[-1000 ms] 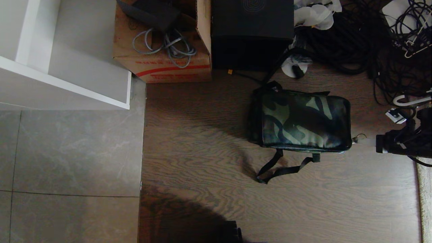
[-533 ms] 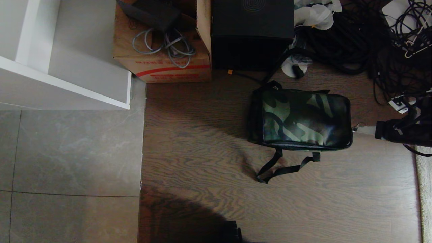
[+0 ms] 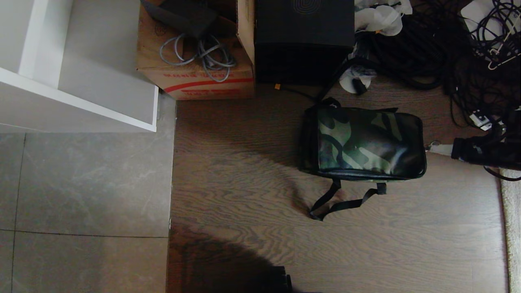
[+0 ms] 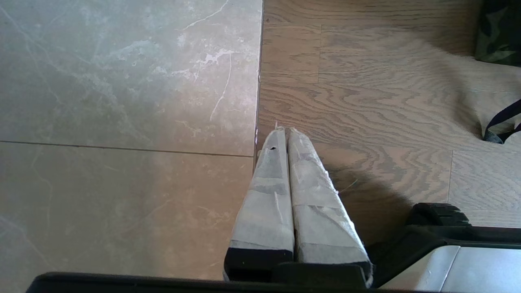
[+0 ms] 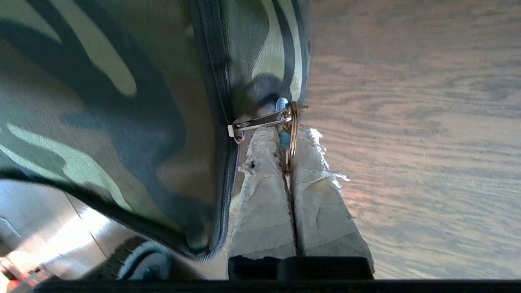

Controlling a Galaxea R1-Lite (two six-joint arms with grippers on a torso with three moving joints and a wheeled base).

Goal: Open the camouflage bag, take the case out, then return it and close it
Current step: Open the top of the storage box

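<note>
The camouflage bag (image 3: pixel 366 142) lies partly unzipped on the wooden floor, its black strap (image 3: pixel 342 203) trailing toward me. My right gripper (image 3: pixel 438 149) is at the bag's right end, shut on the zipper pull. In the right wrist view the taped fingers (image 5: pixel 264 195) pinch the pull's brass ring (image 5: pixel 290 134), and its metal tab (image 5: pixel 260 121) runs to the zipper on the bag (image 5: pixel 122 101). My left gripper (image 4: pixel 285 131) hangs parked and shut over the seam between tile and wood, with a corner of the bag (image 4: pixel 498 32) far ahead. The case is hidden.
Behind the bag stand a cardboard box with a red stripe (image 3: pixel 195 61) and a tall black box (image 3: pixel 303 40). Black cables (image 3: pixel 427 53) pile up at the back right. A white shelf unit (image 3: pixel 81 101) stands at the left, and a rug edge (image 3: pixel 513 228) at the right.
My right gripper has moved along the bag's right end toward the far side, taking the zipper pull with it. The bag's right end has shifted slightly the same way.
</note>
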